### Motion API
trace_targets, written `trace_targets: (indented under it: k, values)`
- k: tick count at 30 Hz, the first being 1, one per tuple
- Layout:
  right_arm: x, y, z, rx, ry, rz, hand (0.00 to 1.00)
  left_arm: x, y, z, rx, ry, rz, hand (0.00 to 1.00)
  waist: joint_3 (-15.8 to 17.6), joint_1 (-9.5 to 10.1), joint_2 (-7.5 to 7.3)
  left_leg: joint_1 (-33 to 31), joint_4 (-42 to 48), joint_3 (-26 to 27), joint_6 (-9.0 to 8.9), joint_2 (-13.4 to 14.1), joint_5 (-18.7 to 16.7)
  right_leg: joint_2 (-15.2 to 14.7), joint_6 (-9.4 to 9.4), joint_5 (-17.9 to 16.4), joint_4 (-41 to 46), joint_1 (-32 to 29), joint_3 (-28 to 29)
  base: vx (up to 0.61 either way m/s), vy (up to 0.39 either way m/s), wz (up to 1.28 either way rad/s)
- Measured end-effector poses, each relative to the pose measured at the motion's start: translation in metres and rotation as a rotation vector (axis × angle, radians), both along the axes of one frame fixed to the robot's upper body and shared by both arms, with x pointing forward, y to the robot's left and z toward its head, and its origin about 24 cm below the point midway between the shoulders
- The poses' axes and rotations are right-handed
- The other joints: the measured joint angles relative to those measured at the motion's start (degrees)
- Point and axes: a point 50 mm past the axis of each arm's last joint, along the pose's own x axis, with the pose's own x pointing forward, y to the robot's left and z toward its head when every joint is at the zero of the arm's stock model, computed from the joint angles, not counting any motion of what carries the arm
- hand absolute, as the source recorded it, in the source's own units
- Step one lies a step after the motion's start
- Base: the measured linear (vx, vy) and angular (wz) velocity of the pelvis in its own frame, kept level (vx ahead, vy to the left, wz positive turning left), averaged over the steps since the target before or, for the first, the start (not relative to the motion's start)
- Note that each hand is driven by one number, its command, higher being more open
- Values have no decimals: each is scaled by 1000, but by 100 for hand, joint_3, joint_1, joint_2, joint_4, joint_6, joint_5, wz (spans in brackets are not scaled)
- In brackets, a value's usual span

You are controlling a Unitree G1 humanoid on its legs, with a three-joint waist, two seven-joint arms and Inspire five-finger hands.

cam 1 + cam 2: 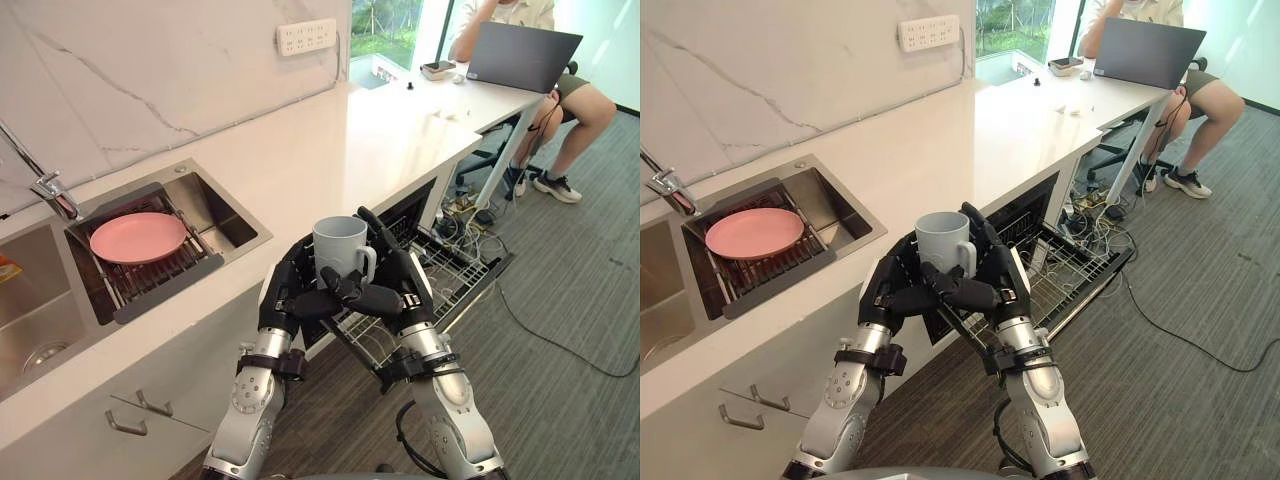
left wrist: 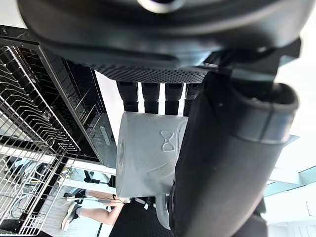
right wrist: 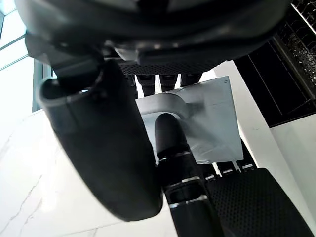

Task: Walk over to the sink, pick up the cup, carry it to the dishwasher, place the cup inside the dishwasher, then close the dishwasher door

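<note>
A pale grey cup (image 1: pixel 341 246) stands upright between my two hands, held up in front of the counter edge, its handle pointing right. My left hand (image 1: pixel 287 287) wraps its left side and my right hand (image 1: pixel 405 284) its right side, both thumbs crossing in front. In the left wrist view the cup (image 2: pixel 148 153) lies against the fingers; in the right wrist view the cup (image 3: pixel 197 118) and its handle sit behind the thumb. The dishwasher (image 1: pixel 420 215) under the counter is open, its wire rack (image 1: pixel 450 270) pulled out over the lowered door, just below and right of the cup.
A steel sink (image 1: pixel 215 215) at left holds a pink plate (image 1: pixel 137 237) on a drain rack, with a faucet (image 1: pixel 45 185) behind. The white counter (image 1: pixel 330 140) runs back to a desk where a person (image 1: pixel 560 90) sits at a laptop (image 1: pixel 520 55). Cables lie on the grey floor (image 1: pixel 570 300).
</note>
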Motion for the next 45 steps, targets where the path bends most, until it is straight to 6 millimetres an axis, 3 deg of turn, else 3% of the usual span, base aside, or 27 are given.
trace_targets:
  k: [3, 4, 12, 21, 22, 28, 31, 38, 45]
  values:
    - [5, 0, -1, -14, 6, -12, 90, 0, -2, -1, 1, 5, -6, 30, -8, 16, -13, -9, -84, -37, 22, -40, 76, -26, 10, 21, 0, -25, -42, -53, 6, 8]
    - [7, 1, 0, -16, 4, -19, 30, -1, -3, -1, 1, 5, -12, 30, -10, 25, -16, -19, -84, -47, 27, -47, 85, -32, 12, 30, 0, -30, -52, -46, 2, 4]
    - [16, -1, 4, -6, 5, -86, 30, -2, -14, 1, 3, 1, -62, 30, -124, 33, -183, -136, -85, -158, 48, -90, 149, -75, 21, 51, 4, -95, -148, -27, 2, 7]
    - [17, -3, 4, 6, 9, -110, 30, -2, -15, 1, 1, 4, -64, 30, -137, 37, -205, -131, -172, -211, 76, -131, 228, -113, 39, 65, 25, -103, -193, -26, 6, 4]
    - [17, -3, 4, 8, 8, -112, 30, -2, -15, 1, 1, 4, -63, 90, -142, 37, -212, -127, -184, -214, 73, -131, 238, -111, 40, 66, 25, -103, -196, 0, 0, 0]
    - [20, -7, 8, -31, -18, -157, 30, -5, -17, 2, 5, -12, -85, 90, -152, 38, -232, -124, -196, -217, 70, -129, 242, -105, 43, 68, 22, -102, -198, 0, 0, 0]
    - [20, -11, 21, -82, -85, -208, 30, -9, -16, 8, 25, -45, -67, 90, -151, 30, -236, -114, -211, -213, 70, -130, 242, -103, 45, 69, 21, -100, -193, 0, 0, 0]
    - [11, -61, 55, -138, -243, -592, 30, -12, 35, 1, 55, -4, 228, 90, -148, 23, -240, -56, -239, -192, 71, -118, 241, -108, 46, 68, 21, -68, -171, -6, 0, -1]
    - [1, -66, 52, -247, -244, -667, 30, -13, 40, 1, 38, 0, 281, 90, -145, 25, -244, -58, -276, -173, 69, -113, 241, -105, 48, 67, -10, -85, -162, -2, 0, 0]
